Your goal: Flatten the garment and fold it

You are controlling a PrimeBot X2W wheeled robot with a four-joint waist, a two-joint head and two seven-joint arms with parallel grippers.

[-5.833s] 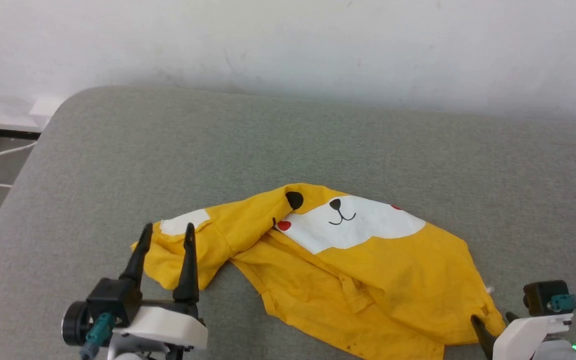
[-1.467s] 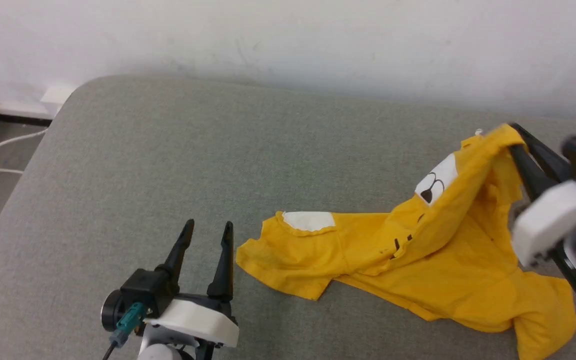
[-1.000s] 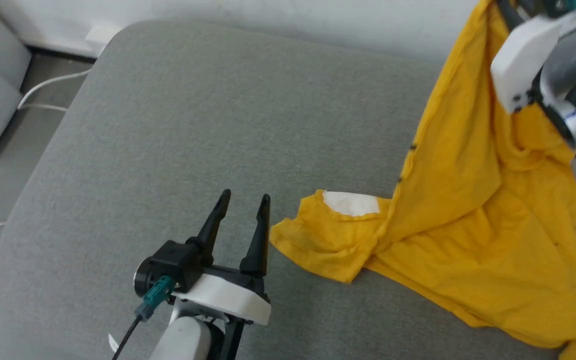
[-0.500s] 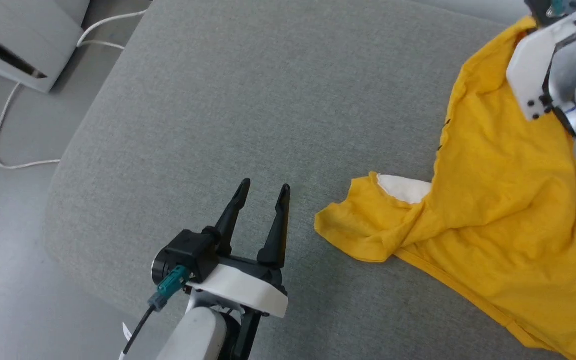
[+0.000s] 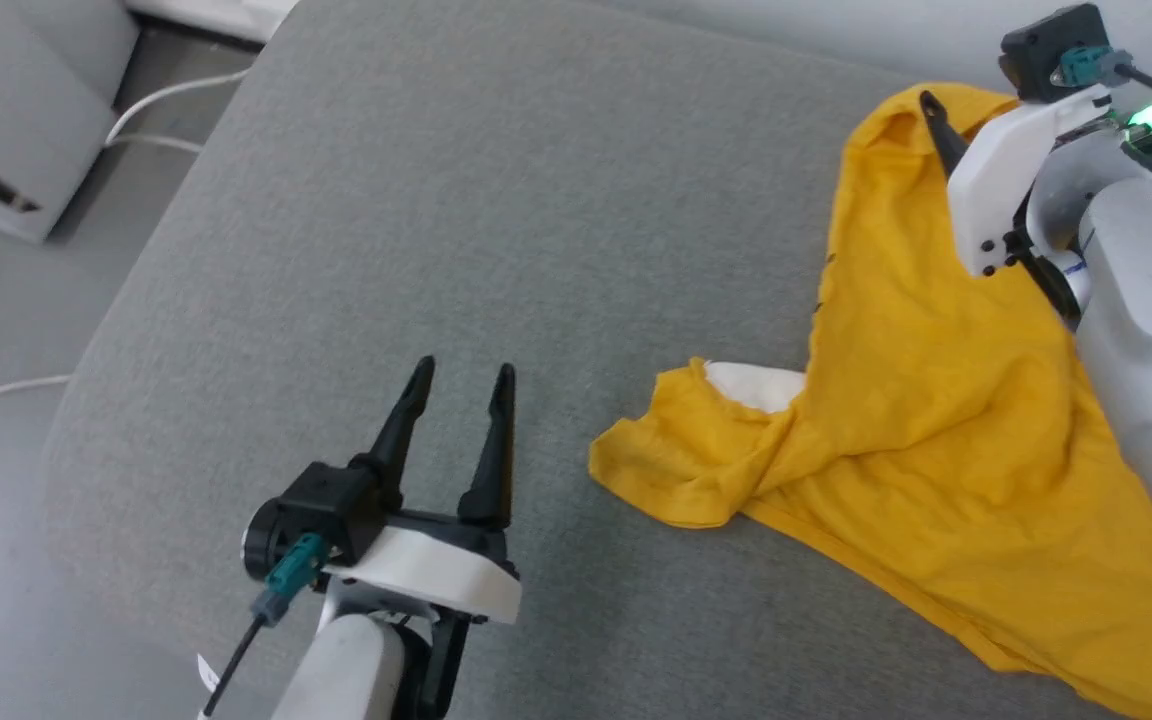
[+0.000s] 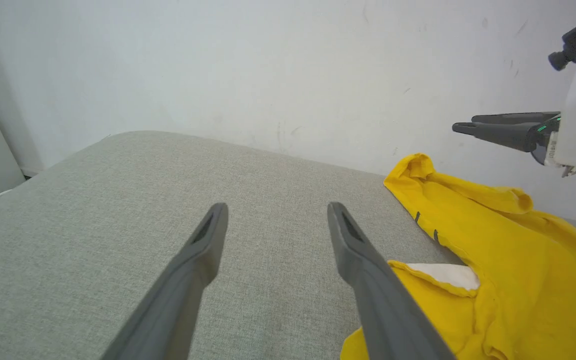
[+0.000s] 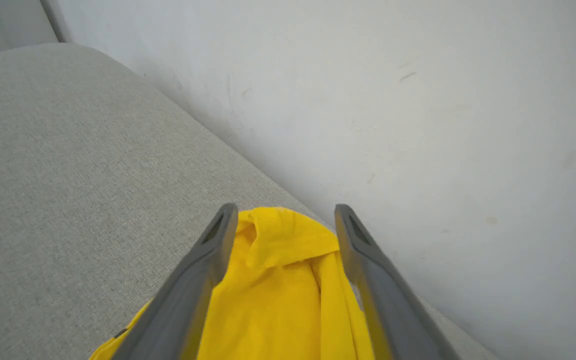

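- The garment (image 5: 936,420), a mustard-yellow T-shirt, lies rumpled on a grey cushion (image 5: 536,200) with its plain yellow side mostly up.
- Its far end is bunched into a raised fold (image 6: 418,167), close to the white wall (image 6: 268,75) behind it.
- At the garment's left end a loose lobe of cloth sticks out. A white patch (image 5: 761,385) peeks from under a fold there, and a couple of short black marks (image 6: 425,225) show along the left edge beyond it.
- The right gripper (image 7: 286,209) hangs just above the garment's raised far end with its fingers spread wide. The cloth lies below and between them. The left wrist view shows air between the fingers and the cloth, so it grips nothing.
- The left gripper (image 5: 465,367) sits to the left of the garment, near the loose lobe but not touching it. Its fingers are wide apart and empty, pointing out over bare cushion.
- Well to the left of the garment, past the cushion's edge, a white cable (image 5: 156,95) trails across the floor.
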